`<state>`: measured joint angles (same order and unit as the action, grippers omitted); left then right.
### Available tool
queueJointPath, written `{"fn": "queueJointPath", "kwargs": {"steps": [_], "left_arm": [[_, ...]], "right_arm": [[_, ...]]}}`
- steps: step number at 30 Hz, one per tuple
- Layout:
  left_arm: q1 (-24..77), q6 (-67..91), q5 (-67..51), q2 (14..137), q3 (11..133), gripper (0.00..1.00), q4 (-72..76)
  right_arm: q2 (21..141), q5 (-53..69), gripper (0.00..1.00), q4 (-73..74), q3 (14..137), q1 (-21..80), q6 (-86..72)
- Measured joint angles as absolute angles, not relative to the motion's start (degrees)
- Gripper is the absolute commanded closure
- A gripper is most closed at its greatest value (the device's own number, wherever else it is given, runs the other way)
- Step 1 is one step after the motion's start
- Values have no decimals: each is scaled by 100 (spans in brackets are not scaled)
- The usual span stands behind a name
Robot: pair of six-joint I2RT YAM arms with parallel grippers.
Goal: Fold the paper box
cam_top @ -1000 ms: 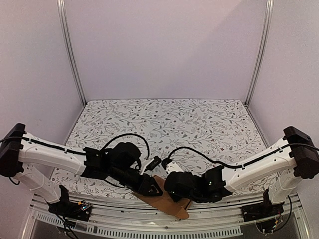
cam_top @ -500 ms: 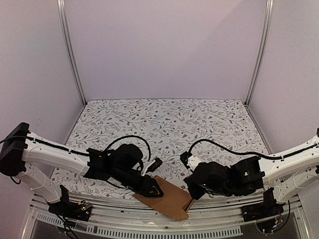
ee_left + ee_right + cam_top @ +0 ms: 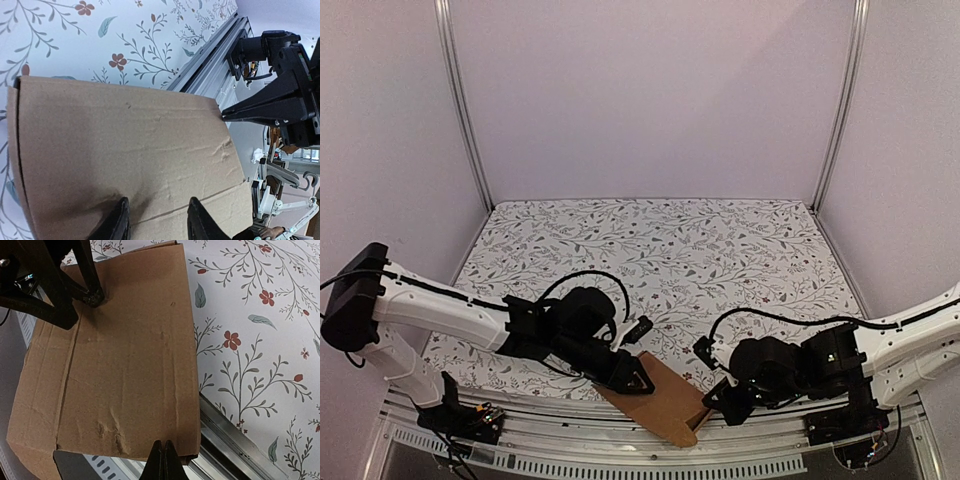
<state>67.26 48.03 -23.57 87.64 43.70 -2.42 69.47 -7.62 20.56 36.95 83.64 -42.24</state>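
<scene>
Partly overhanging the floral-print worktop [image 3: 720, 240] between plain pale walls [image 3: 650, 90], the flat brown cardboard paper box [image 3: 665, 400] lies under the parted left end effector [image 3: 638, 378], with the clenched right end effector [image 3: 717, 407] at its edge.

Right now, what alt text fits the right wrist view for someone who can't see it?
A flat brown cardboard box fills the left part of the frame, lying on a floral table with one end hanging over the metal rail. The shut right hand points at its near edge; the left hand rests at the far-left corner.
</scene>
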Motion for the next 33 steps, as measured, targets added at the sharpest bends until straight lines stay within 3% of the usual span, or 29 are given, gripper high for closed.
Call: {"fn": "queueJointPath", "kwargs": {"steps": [11,24,33], "left_arm": [[6726,4803,-2320,8777,4377,61,-311],[6726,4779,-2303,8777,4383,61,-333],[6726,4781,-2290,8777,4390,62,-351]], "right_arm": [[7400,-298,100,1238,3677,8353,-4394],[6112,246,100,2018,3664,8364,-4386],[6451,735,100,2060,3645,8364,-4346]]}}
